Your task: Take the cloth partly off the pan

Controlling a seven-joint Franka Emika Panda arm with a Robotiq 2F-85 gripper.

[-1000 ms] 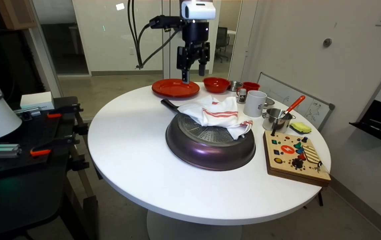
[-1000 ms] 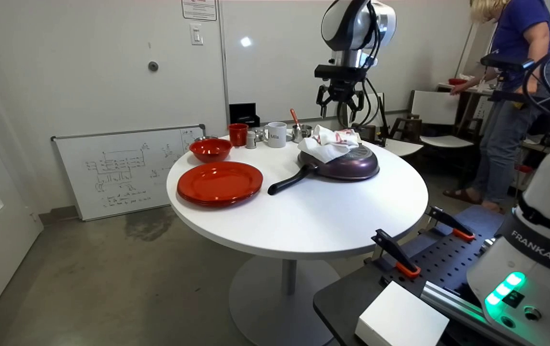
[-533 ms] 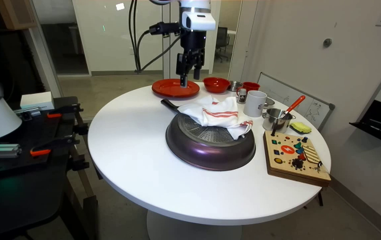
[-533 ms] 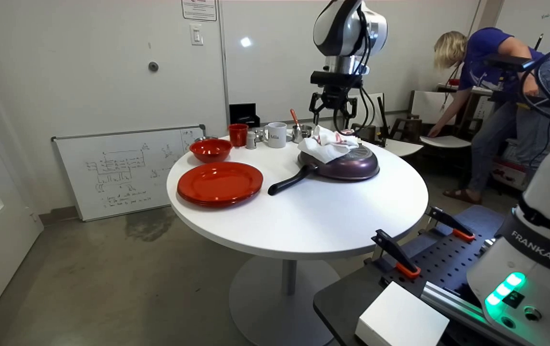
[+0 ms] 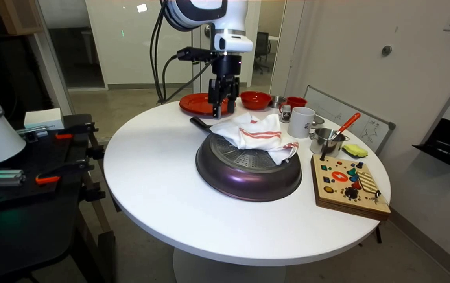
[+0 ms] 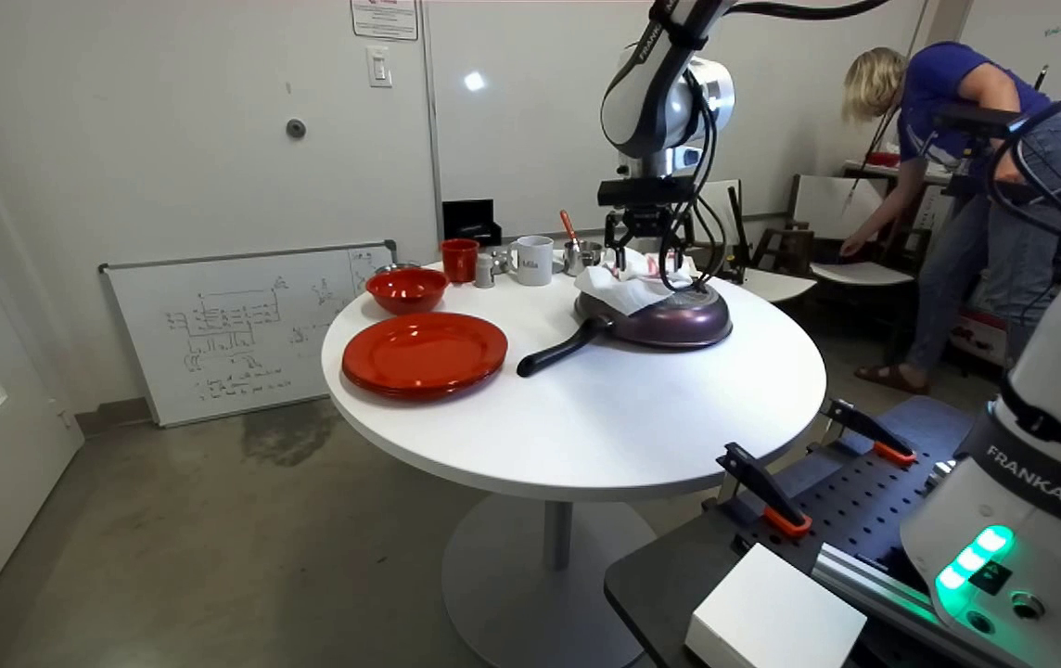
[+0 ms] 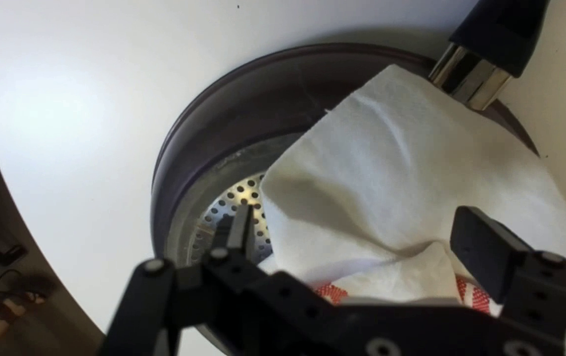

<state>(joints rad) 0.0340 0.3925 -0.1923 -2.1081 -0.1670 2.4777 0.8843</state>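
The claw is spread wide over the cloth, holding nothing. That cloth, rumpled across the upturned pan, should be light, limp and hard to harm; the fold between the red stripes looks best to pinch. In an exterior view, bare surface leaves room before its round edge; beside the pan, 2 things need avoiding: the mug and steel pot.

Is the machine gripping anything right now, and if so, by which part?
Nothing is held: the tool hangs open above the cloth on the pan.
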